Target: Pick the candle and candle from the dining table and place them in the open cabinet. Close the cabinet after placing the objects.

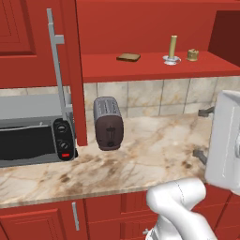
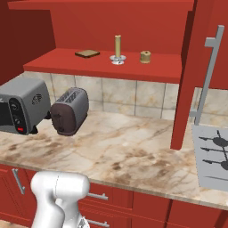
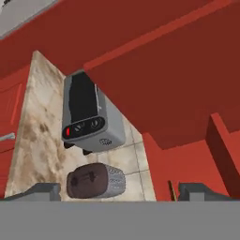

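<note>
a: entry, cabinet side. the red wooden wall cabinet (image 1: 154,65) stands open, its left panelled door (image 1: 75,70) swung out edge-on, long grey bar handle (image 1: 57,75) facing the room; from the right base view the other door (image 2: 196,71) is swung out too, with its own grey bar handle (image 2: 208,71).

b: where are the candles?

a: both on the red inner shelf. the slim olive-gold stick candle on its clear round dish (image 1: 172,50) stands upright around the middle of the shelf's depth. the squat brass-gold candle (image 1: 192,55) sits just beside it, apart, not touching. a flat brown slab (image 1: 128,57) lies on the same shelf, well apart on the other side of the stick candle. right base view agrees: slab (image 2: 87,53), stick candle (image 2: 118,48), squat candle (image 2: 145,56) in a row.

b: gripper?

a: the two-finger gripper (image 3: 119,191) shows in the hand view, its two dark finger tips (image 3: 40,191) far out toward either side, jaws wide apart, nothing between them.

b: below the shelf?

a: beige-brown marbled counter (image 1: 154,145), with a grey and brown toaster (image 1: 108,123) beside a grey toaster oven with black dials (image 1: 33,138). a grey cooktop (image 2: 211,156) sits at the counter's right end.
</note>
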